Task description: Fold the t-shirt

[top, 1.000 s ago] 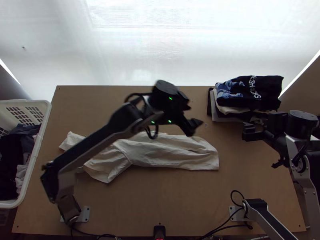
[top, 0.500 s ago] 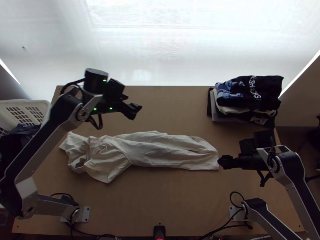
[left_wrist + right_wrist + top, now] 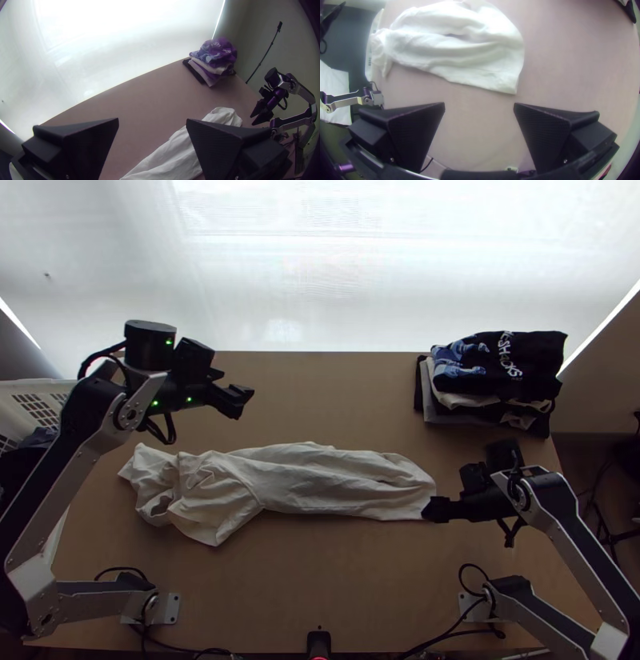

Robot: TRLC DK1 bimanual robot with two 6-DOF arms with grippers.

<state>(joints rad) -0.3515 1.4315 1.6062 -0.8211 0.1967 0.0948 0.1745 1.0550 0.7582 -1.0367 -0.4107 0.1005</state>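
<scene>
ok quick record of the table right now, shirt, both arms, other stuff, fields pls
shirt: white t-shirt, a long strip lying left to right
shirt left end: bunched and crumpled
shirt right end: smoother, a few creases
left gripper: jaws open and empty, beyond the shirt's left part
right gripper: jaws open and empty, at the shirt's right end
stack: folded clothes, table's far right
basket: white basket, left edge
fold: not a neat bundle yet

The left arm (image 3: 58,472) bends at its elbow, its gripper (image 3: 242,402) angled inward with fingers (image 3: 221,141) wide apart, while the right arm (image 3: 590,548) holds its equally open gripper (image 3: 432,509) toward the middle (tilted downward, it seems, in this bright light).
</scene>
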